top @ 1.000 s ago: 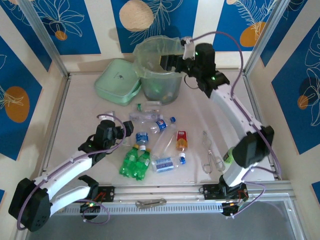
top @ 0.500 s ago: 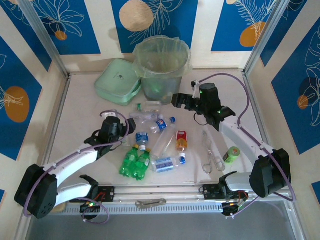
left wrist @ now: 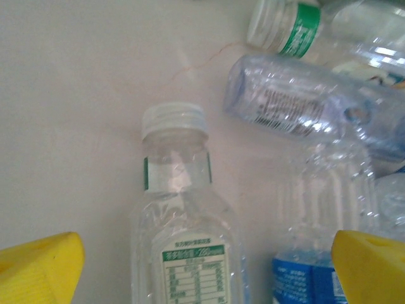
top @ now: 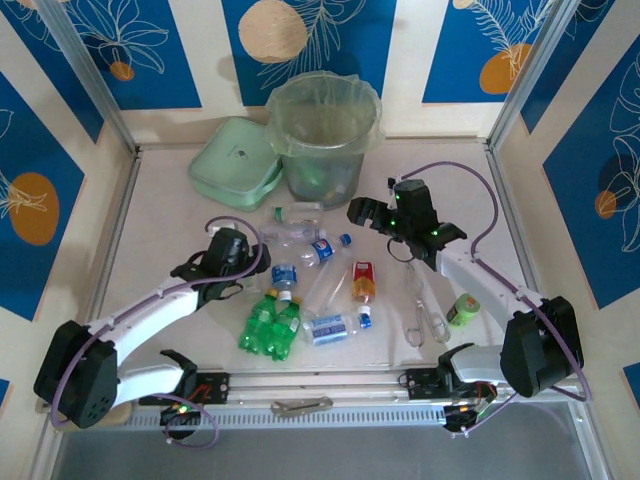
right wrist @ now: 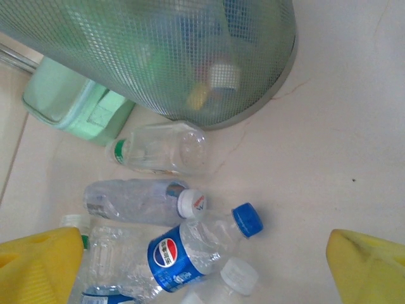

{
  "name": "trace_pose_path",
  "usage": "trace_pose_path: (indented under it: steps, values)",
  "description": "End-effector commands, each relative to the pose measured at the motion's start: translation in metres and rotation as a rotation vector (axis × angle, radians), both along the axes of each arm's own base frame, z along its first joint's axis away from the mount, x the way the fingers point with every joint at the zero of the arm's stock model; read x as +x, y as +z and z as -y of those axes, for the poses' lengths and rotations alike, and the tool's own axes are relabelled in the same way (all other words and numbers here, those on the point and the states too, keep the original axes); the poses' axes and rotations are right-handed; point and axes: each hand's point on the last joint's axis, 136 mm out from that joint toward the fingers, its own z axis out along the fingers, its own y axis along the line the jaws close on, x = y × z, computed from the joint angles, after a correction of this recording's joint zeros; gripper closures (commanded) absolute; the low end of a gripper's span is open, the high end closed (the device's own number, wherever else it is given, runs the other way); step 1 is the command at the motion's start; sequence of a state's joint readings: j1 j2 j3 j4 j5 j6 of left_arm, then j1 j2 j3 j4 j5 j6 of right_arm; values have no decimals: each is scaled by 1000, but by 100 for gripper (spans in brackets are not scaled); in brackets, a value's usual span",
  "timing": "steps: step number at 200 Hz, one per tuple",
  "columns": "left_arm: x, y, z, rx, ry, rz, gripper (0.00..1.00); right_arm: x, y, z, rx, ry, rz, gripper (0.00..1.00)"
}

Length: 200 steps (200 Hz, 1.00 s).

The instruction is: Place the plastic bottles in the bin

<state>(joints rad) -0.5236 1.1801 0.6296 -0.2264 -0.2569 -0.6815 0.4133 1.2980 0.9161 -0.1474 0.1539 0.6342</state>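
bottles (top: 310, 285): lying on their sides, clustered mid-bench, near the bin
blue-labelled bottle (right wrist: 183, 250): cap points far-right
green bottles (top: 270, 325): yellow caps point away from the arms
bin (top: 322, 165): upright at the bench's far edge
left hand (left wrist: 204, 269): spread wide, low over a clear white-capped bottle (left wrist: 183, 240)
right hand (top: 358, 211): spread wide, between bin and cluster
bench (top: 160, 230): open surface left of the cluster

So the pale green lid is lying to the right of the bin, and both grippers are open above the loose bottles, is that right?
Not quite. The lid lies to the left of the bin, as the top view shows. The rest stands: the left gripper and the right gripper are both open above the loose bottles.
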Motion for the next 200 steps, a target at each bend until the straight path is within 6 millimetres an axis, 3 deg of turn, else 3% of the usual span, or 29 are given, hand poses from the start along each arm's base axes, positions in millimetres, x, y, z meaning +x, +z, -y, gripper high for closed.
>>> trace_pose_path:
  steps: [1,61,100,138,200]
  values:
    - [-8,-10,0,29,-36,-73,2,4,11,-6,34,1,27,1]
    - [-8,-39,6,67,-51,-154,6,2,6,-6,38,-2,4,1]
    - [-5,-47,11,75,-59,-160,11,2,5,-6,38,-3,-2,1]
    - [-7,-57,9,84,-54,-173,25,2,1,-8,48,3,-15,1]
    - [-8,-52,5,75,-37,-137,48,2,-4,-10,49,8,-29,1]
